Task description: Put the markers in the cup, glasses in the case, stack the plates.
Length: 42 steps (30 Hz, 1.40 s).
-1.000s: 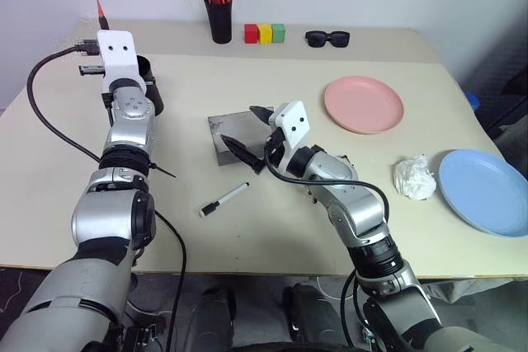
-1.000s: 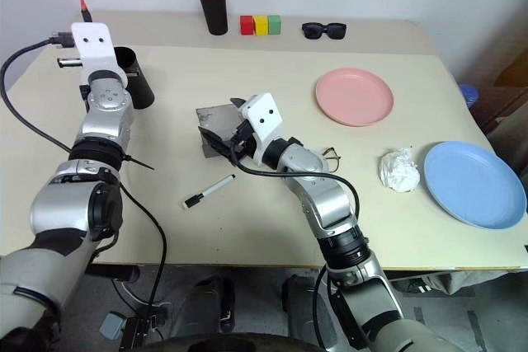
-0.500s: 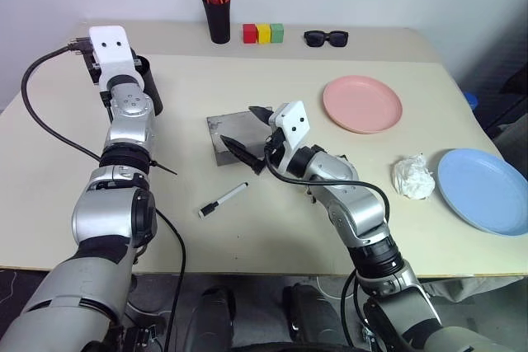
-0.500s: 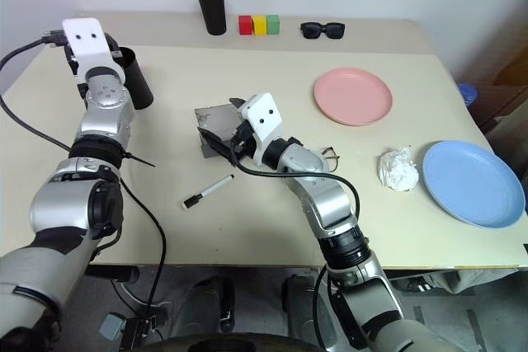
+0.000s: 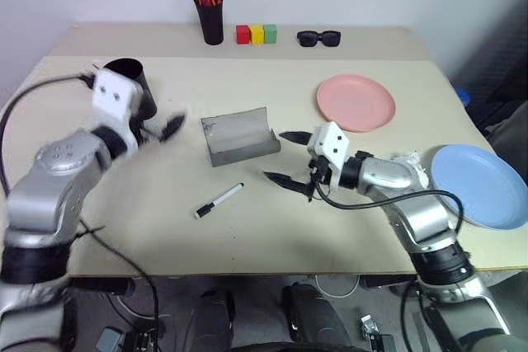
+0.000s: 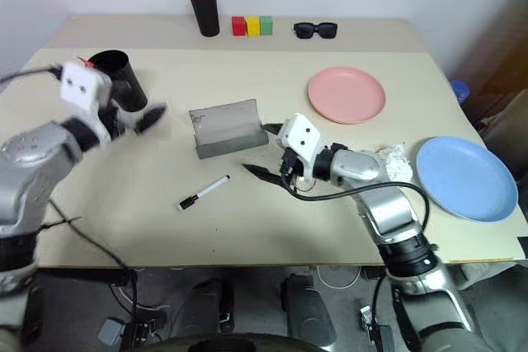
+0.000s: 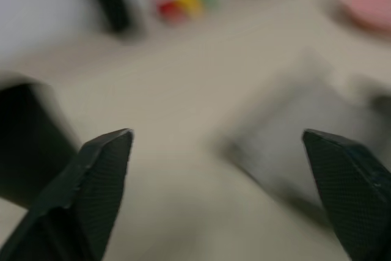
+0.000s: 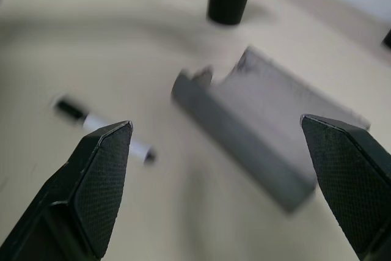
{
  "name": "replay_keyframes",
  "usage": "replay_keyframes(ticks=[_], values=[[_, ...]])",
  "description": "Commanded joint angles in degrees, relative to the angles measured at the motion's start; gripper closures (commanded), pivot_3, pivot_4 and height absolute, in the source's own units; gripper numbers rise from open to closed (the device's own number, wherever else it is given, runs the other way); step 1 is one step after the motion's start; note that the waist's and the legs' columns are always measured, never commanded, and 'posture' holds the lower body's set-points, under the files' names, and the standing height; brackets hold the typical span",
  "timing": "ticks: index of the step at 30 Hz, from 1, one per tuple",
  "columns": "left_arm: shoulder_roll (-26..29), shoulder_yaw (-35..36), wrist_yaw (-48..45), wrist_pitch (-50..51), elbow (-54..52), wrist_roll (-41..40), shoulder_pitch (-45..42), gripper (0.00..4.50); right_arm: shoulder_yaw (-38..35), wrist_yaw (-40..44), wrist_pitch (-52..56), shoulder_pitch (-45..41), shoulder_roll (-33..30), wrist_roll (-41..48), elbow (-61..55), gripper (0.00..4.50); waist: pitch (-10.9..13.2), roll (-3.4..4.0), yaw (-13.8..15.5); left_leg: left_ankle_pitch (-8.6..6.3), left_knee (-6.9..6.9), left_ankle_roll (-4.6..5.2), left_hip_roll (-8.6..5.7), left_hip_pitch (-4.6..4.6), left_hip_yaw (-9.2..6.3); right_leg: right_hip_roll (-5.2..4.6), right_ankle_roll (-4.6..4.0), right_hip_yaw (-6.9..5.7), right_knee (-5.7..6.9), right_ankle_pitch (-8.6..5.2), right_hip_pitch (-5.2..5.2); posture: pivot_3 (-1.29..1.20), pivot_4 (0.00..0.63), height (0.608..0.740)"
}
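The black cup [image 5: 128, 78] stands at the left, half hidden behind my left wrist. A speck of red [image 6: 82, 62] shows at its rim; I cannot tell if it is the red marker. My left gripper [image 5: 162, 130] hangs open and empty between the cup and the grey case [image 5: 239, 136], which lies open mid-table. The white marker [image 5: 219, 200] lies in front of the case. My right gripper [image 5: 289, 157] is open and empty, just right of the case. The pink plate [image 5: 355, 102] and the blue plate [image 5: 483, 185] sit apart on the right. The glasses are hidden.
Along the back edge stand a black pen pot [image 5: 211, 22] with orange-capped pens, three coloured blocks [image 5: 255, 35] and black sunglasses [image 5: 318, 38]. A crumpled white tissue [image 5: 415, 161] lies behind my right forearm, next to the blue plate.
My left gripper has opened and swung back from above the cup towards the case; the red marker it held upright is gone from it. My right gripper has drawn right, off the case.
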Motion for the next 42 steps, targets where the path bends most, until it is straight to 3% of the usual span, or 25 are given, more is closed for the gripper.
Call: replay_keyframes(ticks=[1,8,15,18,25,29,32,37,40,42], values=[[3.52,-3.54,-3.95,7.47,-9.26,-4.04,3.28,0.06,-1.44,1.79,-0.23,-0.61,-0.94,1.53,-1.97,0.0,0.0,-0.01,-0.01,0.0,0.01,0.0,0.0,0.0,-0.02,0.02,-0.02,0.0,0.0,-0.01,0.0,0.0,0.15,0.722],[3.5,-15.4,-2.74,16.75,-7.28,-0.38,-2.62,0.06,-0.37,4.68,2.22,1.4,-2.87,2.96,-5.26,0.0,0.0,-0.01,0.31,0.0,0.05,0.01,-0.02,0.0,-0.05,0.05,-0.15,0.02,-0.02,-0.08,0.0,0.0,0.15,0.722],[-0.98,-24.41,-4.09,19.29,-2.45,2.38,-9.05,0.06,-0.14,4.66,3.5,4.56,-3.84,2.96,-8.26,0.0,0.01,-0.02,0.3,-0.01,0.06,0.04,-0.04,-0.03,-0.05,0.06,-0.05,0.03,-0.07,-0.03,0.0,0.0,0.15,0.722],[-1.48,-26.44,-4.5,19.21,-1.89,3.9,-9.64,0.87,-0.25,4.06,3.52,5.01,-3.77,2.68,-8.45,0.0,0.0,0.0,0.29,-0.01,0.05,0.03,-0.04,-0.02,-0.06,0.07,-0.05,0.04,-0.06,-0.03,0.0,0.0,0.15,0.722],[0.12,-26.29,-6.67,14.04,-2.75,8.12,-7.9,4.46,0.08,3.42,3.38,6.18,-3.8,2.57,-8.99,0.0,-0.01,-0.01,0.35,-0.01,0.06,0.04,-0.04,-0.02,-0.05,0.06,-0.06,0.05,-0.07,-0.04,0.0,0.0,0.15,0.722],[-1.99,-19.54,-7.22,5.51,-4.14,7.96,-4.56,4.46,0.54,3.83,3.26,5.89,-3.9,2.6,-9.11,0.0,0.0,-0.01,0.3,-0.01,0.05,0.04,-0.03,-0.03,-0.06,0.06,-0.07,0.05,-0.07,-0.04,0.0,0.0,0.15,0.722],[-6.19,-9.27,-5.11,2.05,-3.63,4.93,-3.95,4.46,1.12,2.83,2.66,4.24,-2.6,1.76,-7.88,0.0,0.0,-0.01,0.39,-0.01,0.08,0.04,-0.03,-0.04,-0.06,0.05,-0.13,0.05,-0.07,-0.07,0.0,0.0,0.15,0.722],[-16.63,2.85,13.64,-5.09,5.77,12.54,-12.6,4.46,3.82,-7.93,-1.22,-0.77,6.1,-5.78,-1.76,0.0,-0.02,-0.04,0.42,-0.01,0.15,0.04,-0.03,-0.03,-0.1,0.08,0.0,0.03,-0.04,0.01,0.02,0.0,0.15,0.722],[-20.45,5.94,27.29,-9.61,17.14,20.26,-21.37,4.46,3.25,-18.55,-0.25,-4.94,14.58,-9.92,4.29,0.0,-0.02,-0.05,0.39,0.0,0.16,0.03,-0.05,-0.03,-0.1,0.08,0.03,0.03,-0.01,0.03,0.03,0.0,0.15,0.722],[-21.43,5.84,32.42,-13.62,24.56,24.41,-25.57,4.46,3.51,-21.1,-0.5,-6.55,18.77,-10.33,6.75,0.0,-0.02,-0.05,0.35,0.0,0.14,0.03,-0.05,-0.05,-0.08,0.07,0.04,0.03,-0.02,0.04,0.01,0.0,0.15,0.722]])
